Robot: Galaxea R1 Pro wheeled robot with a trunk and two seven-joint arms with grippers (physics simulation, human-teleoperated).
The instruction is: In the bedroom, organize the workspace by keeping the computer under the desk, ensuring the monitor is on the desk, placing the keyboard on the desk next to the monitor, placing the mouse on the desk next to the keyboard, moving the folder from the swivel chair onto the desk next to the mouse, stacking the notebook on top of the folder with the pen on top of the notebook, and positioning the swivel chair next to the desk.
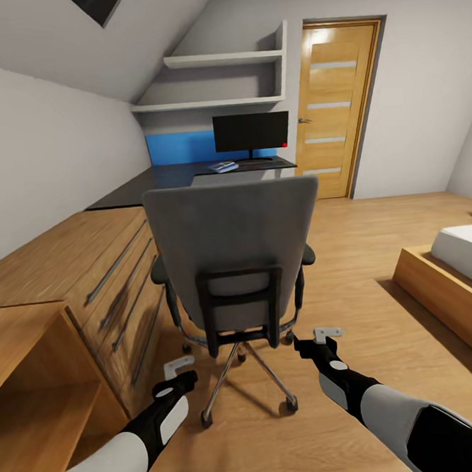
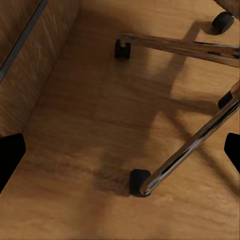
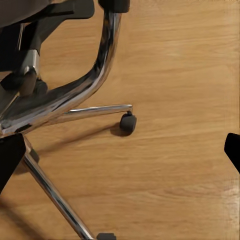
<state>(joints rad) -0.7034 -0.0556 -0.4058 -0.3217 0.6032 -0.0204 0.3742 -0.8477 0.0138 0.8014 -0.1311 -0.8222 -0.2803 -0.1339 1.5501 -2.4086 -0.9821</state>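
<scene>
The monitor [image 1: 251,133] already stood on the counter [image 1: 160,179]; the swivel chair [image 1: 235,254] sat well short of it, its back toward the robot. Left pincer [image 1: 179,368] and right pincer [image 1: 322,336] hung released, grasping nothing, behind the chair; most steps seemed left

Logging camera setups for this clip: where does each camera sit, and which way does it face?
Head: high on the robot, facing the grey upholstered swivel chair and black-topped desk; both forearms show.
Left wrist: looks down at the chair's chrome star base; dark fingertips at the edges.
Right wrist: the same.
All share the chair.
</scene>
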